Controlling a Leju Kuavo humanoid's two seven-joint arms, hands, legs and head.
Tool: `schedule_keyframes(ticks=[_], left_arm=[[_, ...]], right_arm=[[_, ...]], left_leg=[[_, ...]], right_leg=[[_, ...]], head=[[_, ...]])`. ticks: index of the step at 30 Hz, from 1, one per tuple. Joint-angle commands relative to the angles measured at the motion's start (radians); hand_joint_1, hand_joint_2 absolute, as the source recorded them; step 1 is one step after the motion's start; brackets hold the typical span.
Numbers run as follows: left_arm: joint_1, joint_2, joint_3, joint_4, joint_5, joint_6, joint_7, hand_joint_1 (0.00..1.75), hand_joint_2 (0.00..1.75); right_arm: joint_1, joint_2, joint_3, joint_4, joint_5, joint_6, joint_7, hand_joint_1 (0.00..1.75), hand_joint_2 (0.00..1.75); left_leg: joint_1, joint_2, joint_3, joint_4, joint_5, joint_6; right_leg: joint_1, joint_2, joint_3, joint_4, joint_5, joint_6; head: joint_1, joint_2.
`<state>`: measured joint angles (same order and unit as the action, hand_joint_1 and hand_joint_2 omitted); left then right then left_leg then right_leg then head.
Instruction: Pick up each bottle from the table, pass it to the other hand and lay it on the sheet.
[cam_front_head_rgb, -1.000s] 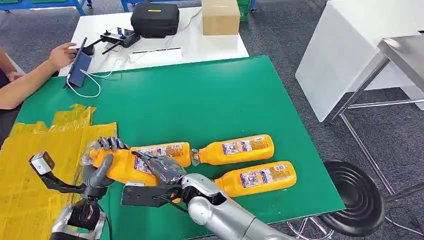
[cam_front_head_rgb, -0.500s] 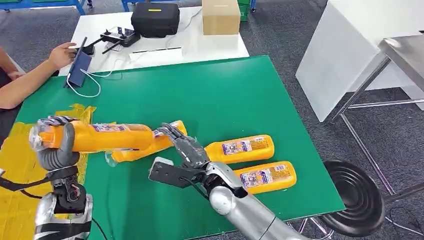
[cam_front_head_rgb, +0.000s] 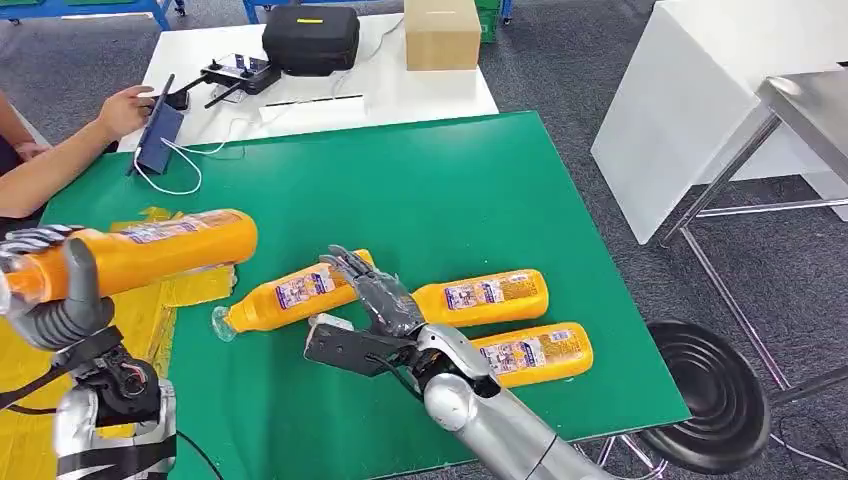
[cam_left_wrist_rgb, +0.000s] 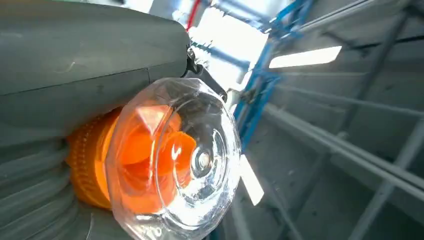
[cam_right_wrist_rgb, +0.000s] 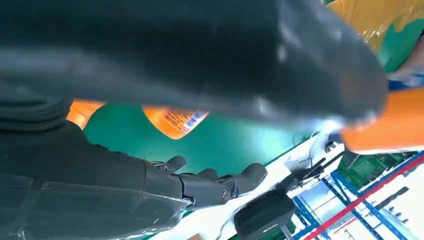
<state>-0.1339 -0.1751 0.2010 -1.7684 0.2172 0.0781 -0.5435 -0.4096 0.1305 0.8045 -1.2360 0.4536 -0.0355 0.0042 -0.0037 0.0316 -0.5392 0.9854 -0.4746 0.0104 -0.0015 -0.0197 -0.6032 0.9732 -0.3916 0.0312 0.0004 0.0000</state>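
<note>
Orange bottle (cam_front_head_rgb: 140, 255) is in my left hand (cam_front_head_rgb: 55, 300), gripped near the neck end, fingers wrapped round it, body lying roughly level and pointing toward the table centre. It's raised above the yellow sheet (cam_front_head_rgb: 60, 350) at the left side of the green table (cam_front_head_rgb: 420, 190). Left wrist view looks straight at its clear cap (cam_left_wrist_rgb: 175, 160) against the grey thumb.

My right hand (cam_front_head_rgb: 375, 295) holds nothing, fingers extended and apart, hovering over the table. It sits just above the base end of a second orange bottle (cam_front_head_rgb: 290, 292) that lies on the green, cap toward the sheet. Can't tell if the fingers touch it.

Two more orange bottles lie flat to the right of the hand: one (cam_front_head_rgb: 485, 296) farther from me, one (cam_front_head_rgb: 535, 353) nearer, side by side, close together.

Beyond the green surface there's a white table (cam_front_head_rgb: 400, 90) with a black case (cam_front_head_rgb: 310, 38), a cardboard box (cam_front_head_rgb: 441, 33) and a controller (cam_front_head_rgb: 232, 77). A person's arm (cam_front_head_rgb: 60, 165) reaches in at far left, touching a tablet (cam_front_head_rgb: 158, 135).
</note>
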Motion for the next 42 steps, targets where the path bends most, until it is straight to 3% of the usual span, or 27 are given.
schedule_keyframes(ticks=[1,3,6,8,9,11,12,15,17,23,31,35,42], left_arm=[[-0.050,-0.003,-0.016,-0.028,-0.398,0.225,-0.115,1.75,1.75],[-0.050,-0.003,-0.016,-0.028,-0.398,0.225,-0.115,1.75,1.75],[-0.053,0.011,-0.048,0.019,-0.711,0.416,-0.130,1.75,1.75],[-0.069,0.010,-0.086,0.106,-1.245,0.620,-0.046,1.75,1.75],[-0.111,0.011,-0.103,0.301,-1.473,0.620,0.046,1.75,1.75],[-0.111,0.011,-0.103,0.301,-1.473,0.620,0.046,1.75,1.75],[-0.122,0.021,-0.119,0.359,-1.442,0.620,0.056,1.75,1.75],[-0.149,0.029,-0.130,0.445,-1.532,0.620,0.120,1.75,1.75],[-0.198,0.071,-0.148,0.578,-1.663,0.620,0.213,1.75,1.75],[-0.198,0.071,-0.148,0.578,-1.663,0.620,0.213,1.75,1.75],[-0.209,0.081,-0.153,0.629,-1.699,0.620,0.237,1.75,1.75],[-0.358,0.176,-0.223,1.006,-1.700,0.620,0.379,1.75,1.75],[-0.467,0.253,-0.202,1.241,-1.684,0.578,0.448,1.75,1.75]], right_arm=[[-0.065,-0.020,0.008,0.057,-0.021,0.017,-0.011,0.00,0.00],[-0.065,-0.020,0.008,0.057,-0.021,0.017,-0.011,0.00,0.00],[-0.117,-0.005,0.024,0.105,-0.030,0.053,0.000,0.00,0.00],[-0.214,0.032,0.034,0.208,-0.054,0.093,0.018,0.00,0.00],[-0.238,0.042,0.031,0.235,-0.071,0.104,0.019,0.00,0.00],[-0.238,0.042,0.031,0.235,-0.071,0.104,0.019,0.00,0.00],[-0.224,0.035,0.040,0.220,-0.066,0.102,0.016,0.00,0.00],[-0.214,0.027,0.073,0.201,-0.065,0.113,0.021,0.00,0.00],[-0.217,0.022,0.102,0.187,-0.067,0.120,0.032,0.00,0.00],[-0.217,0.022,0.102,0.187,-0.067,0.120,0.032,0.00,0.00],[-0.220,0.017,0.107,0.183,-0.073,0.120,0.033,0.00,0.00],[-0.213,-0.002,0.134,0.156,-0.083,0.119,0.038,0.00,0.00],[-0.190,-0.037,0.160,0.100,-0.080,0.117,0.043,0.00,0.00]], left_leg=[[0.002,-0.004,0.002,0.001,-0.001,-0.001],[0.002,-0.004,0.002,0.001,-0.002,-0.001],[0.001,-0.004,0.001,0.001,-0.001,-0.001],[0.001,-0.003,0.001,0.000,-0.001,-0.001],[0.000,-0.002,0.001,0.000,0.000,0.000],[0.001,-0.004,0.003,0.002,0.000,-0.002],[0.000,-0.007,0.004,-0.002,0.002,-0.001],[0.000,-0.006,0.005,-0.002,0.001,-0.001],[0.001,-0.009,0.006,-0.001,0.000,-0.001],[0.000,-0.003,0.001,0.000,0.001,0.000],[0.002,-0.006,0.004,0.001,-0.001,-0.002],[0.000,-0.007,0.004,-0.001,0.002,-0.001],[0.001,-0.003,0.003,0.000,0.001,-0.001]], right_leg=[[0.001,0.000,0.003,0.000,-0.001,0.000],[0.001,0.000,0.003,0.000,-0.002,0.000],[0.001,0.000,0.002,0.000,-0.001,0.000],[0.001,0.000,0.002,0.000,-0.001,0.000],[0.000,0.000,0.001,0.000,0.000,0.000],[0.000,0.002,0.004,0.001,0.000,0.000],[-0.001,-0.004,0.006,-0.001,0.000,0.000],[0.000,-0.004,0.006,-0.001,-0.001,0.000],[0.000,-0.005,0.008,-0.001,-0.002,0.000],[0.000,-0.002,0.001,0.000,0.000,0.000],[0.001,-0.001,0.006,0.000,-0.002,0.000],[0.000,-0.004,0.005,-0.001,-0.001,0.000],[0.001,-0.002,0.003,0.000,0.000,0.000]], head=[[0.000,0.000],[0.000,0.000],[0.000,0.000],[0.000,0.000],[0.000,0.000],[0.000,0.000],[0.000,0.000],[0.000,0.000],[0.000,0.000],[0.000,0.000],[0.000,0.000],[0.000,0.000],[0.000,0.000]])
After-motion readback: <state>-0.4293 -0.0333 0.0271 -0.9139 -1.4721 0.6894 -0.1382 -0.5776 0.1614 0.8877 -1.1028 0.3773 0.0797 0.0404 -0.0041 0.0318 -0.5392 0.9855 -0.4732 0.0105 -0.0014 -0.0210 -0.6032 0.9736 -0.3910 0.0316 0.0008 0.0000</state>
